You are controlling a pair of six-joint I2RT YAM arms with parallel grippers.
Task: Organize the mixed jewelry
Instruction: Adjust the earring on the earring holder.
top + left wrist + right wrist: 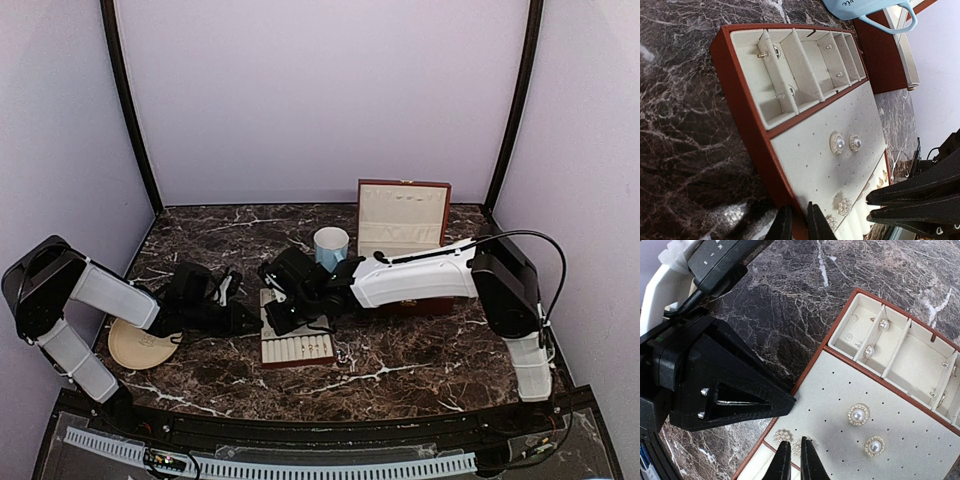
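The cream slotted tray (297, 348) with a red-brown rim lies at the table's centre. On its dotted pad sit two round pearl studs (858, 415) and two pearl cluster studs (782, 435). Small studs lie in its compartments (776, 50). My left gripper (796, 226) is shut across the tray's rim (752, 130), one finger outside and one on the pad. My right gripper (795, 460) is nearly closed, low over one cluster stud (797, 448) that shows through the gap. I cannot tell whether it touches the stud. No bangles or chain show.
An open red-brown box (402, 218) with cream lining stands at the back right. A pale blue mug (331, 245) stands just behind the tray. A cream plate (140, 346) lies at the left under my left arm. The two grippers are close together over the tray.
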